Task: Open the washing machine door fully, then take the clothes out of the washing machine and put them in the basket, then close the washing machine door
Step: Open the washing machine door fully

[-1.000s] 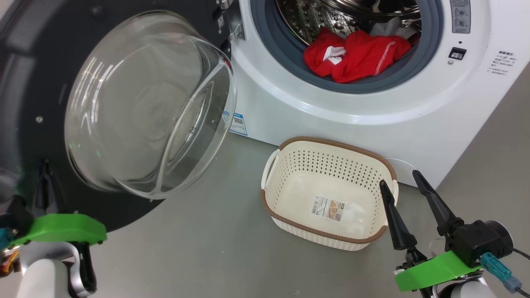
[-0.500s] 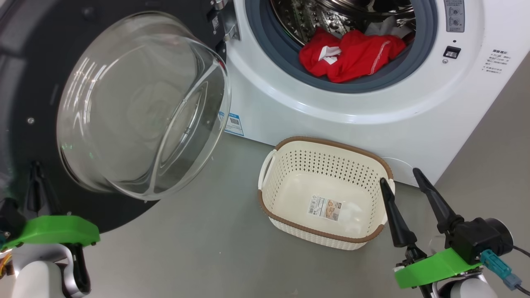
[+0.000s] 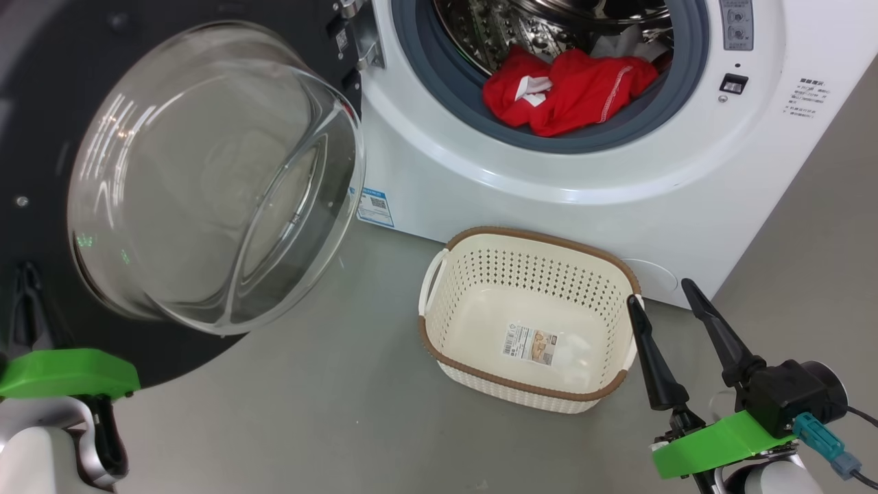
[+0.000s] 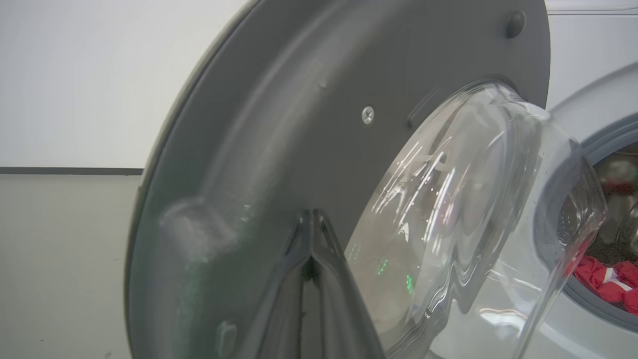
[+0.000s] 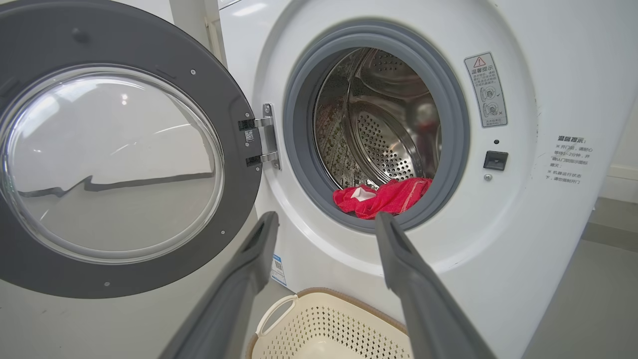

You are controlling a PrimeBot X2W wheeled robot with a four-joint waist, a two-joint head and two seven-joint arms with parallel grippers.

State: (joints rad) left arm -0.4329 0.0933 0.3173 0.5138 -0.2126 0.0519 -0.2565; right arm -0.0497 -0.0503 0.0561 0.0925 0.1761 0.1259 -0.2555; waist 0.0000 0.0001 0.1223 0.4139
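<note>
In the mouth of the washing machine [image 3: 549,206], on the gasket [image 3: 583,140]: the clothes [image 3: 562,89]. Leftward, swung wide: the washing machine door [image 3: 206,178]; left gripper [image 4: 312,219], fingers pressed together, near its inner face. Below: the basket [image 3: 535,237]; right gripper [image 3: 658,293] spread beside its rim.

Washing machine door [image 3: 185,178] cut off by left edge; basket [image 5: 324,321] cropped at bottom only in right wrist view; sticker [image 3: 529,343] print illegible.

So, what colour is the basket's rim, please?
Brown rim; the basket shows best in head view.
</note>
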